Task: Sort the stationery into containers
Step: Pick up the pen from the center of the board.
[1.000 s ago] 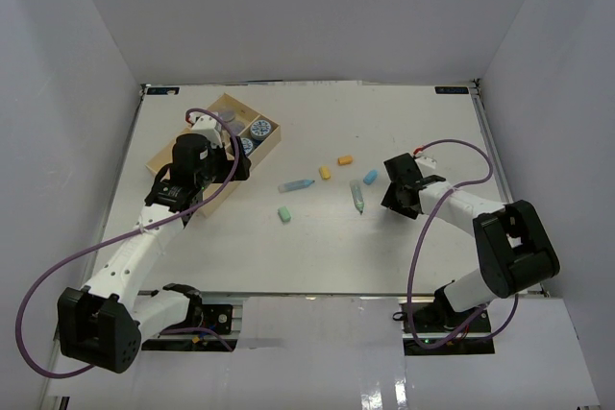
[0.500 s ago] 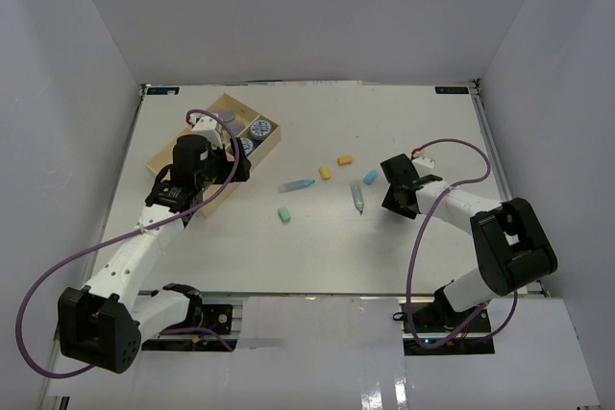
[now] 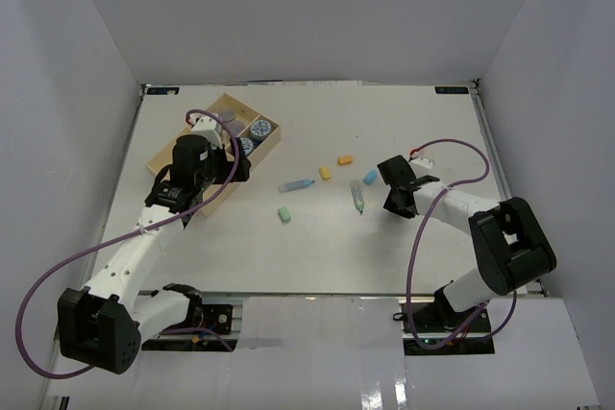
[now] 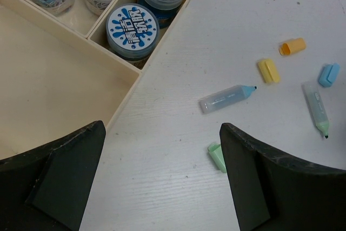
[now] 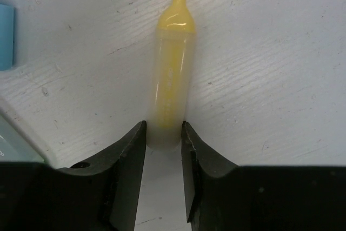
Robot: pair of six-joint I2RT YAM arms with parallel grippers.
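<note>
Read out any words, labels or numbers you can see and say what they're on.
Two round blue-and-white lids in the pale-wood tray: white characters on a blue splash, too blurred to read.
Clear green-tipped marker: barrel print, too small to read.
Yellow highlighter in the right gripper: no text visible.

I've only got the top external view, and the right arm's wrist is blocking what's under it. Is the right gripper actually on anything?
Observer: Yes. The right wrist view shows the right gripper closed on the rear end of a yellow highlighter that lies flat on the table.
Operator: Is it capped?
Observer: No. Its yellow tip is bare and points away from the gripper.
Operator: And the left gripper?
Observer: The left wrist view shows the left gripper open with nothing between its fingers, above the edge of the tray.
</note>
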